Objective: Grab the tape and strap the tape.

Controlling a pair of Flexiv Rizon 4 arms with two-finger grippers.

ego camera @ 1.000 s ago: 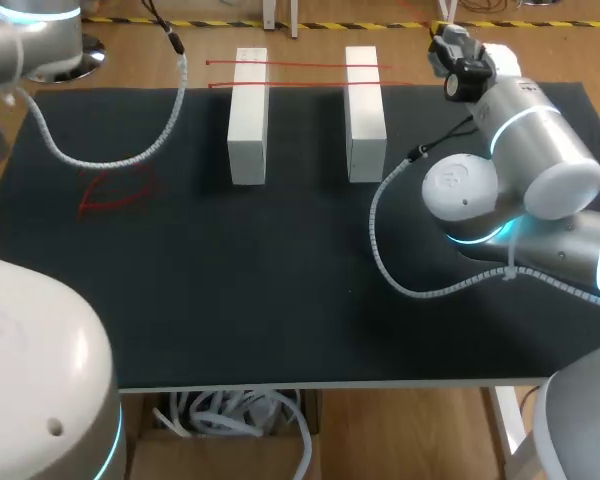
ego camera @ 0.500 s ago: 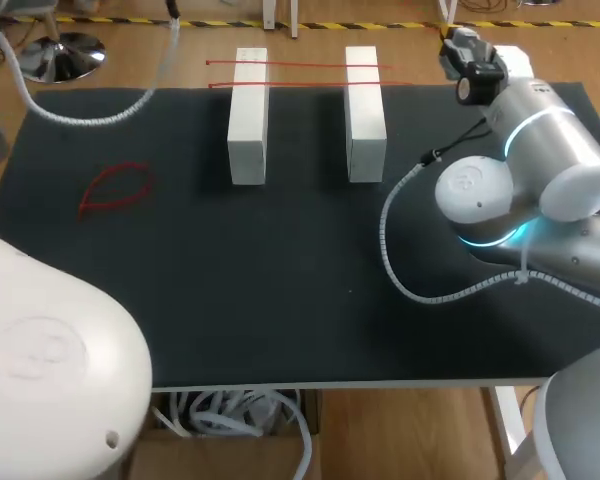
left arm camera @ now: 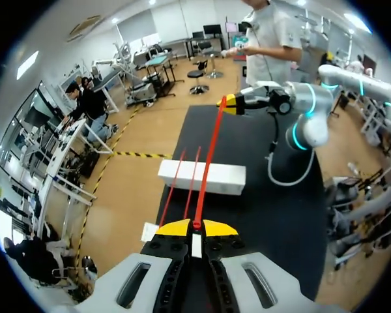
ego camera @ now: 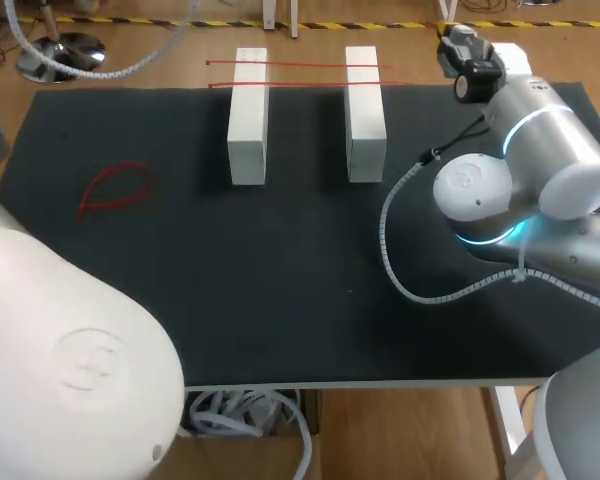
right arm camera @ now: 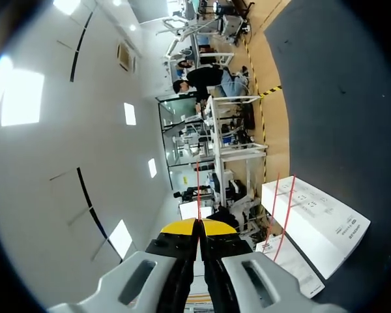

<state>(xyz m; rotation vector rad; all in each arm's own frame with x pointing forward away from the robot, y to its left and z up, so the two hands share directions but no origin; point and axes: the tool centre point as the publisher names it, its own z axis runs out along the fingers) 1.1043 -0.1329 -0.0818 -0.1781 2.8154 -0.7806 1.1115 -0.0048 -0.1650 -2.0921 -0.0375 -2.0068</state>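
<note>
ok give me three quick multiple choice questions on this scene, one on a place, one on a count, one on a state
1. Where is the red loop?
A) on the mat, left of the blocks
B) on top of a block
C) under a block

2. How many white blocks are there?
A) one
B) two
C) four

3. The left tool is:
A) wide open
B) shut on a red strap
C) shut on a block

Answers:
1 A: the head view shows it flat on the mat, apart from the blocks.
2 B: two stand side by side.
3 B: its yellow tips meet on the strap's end.
</note>
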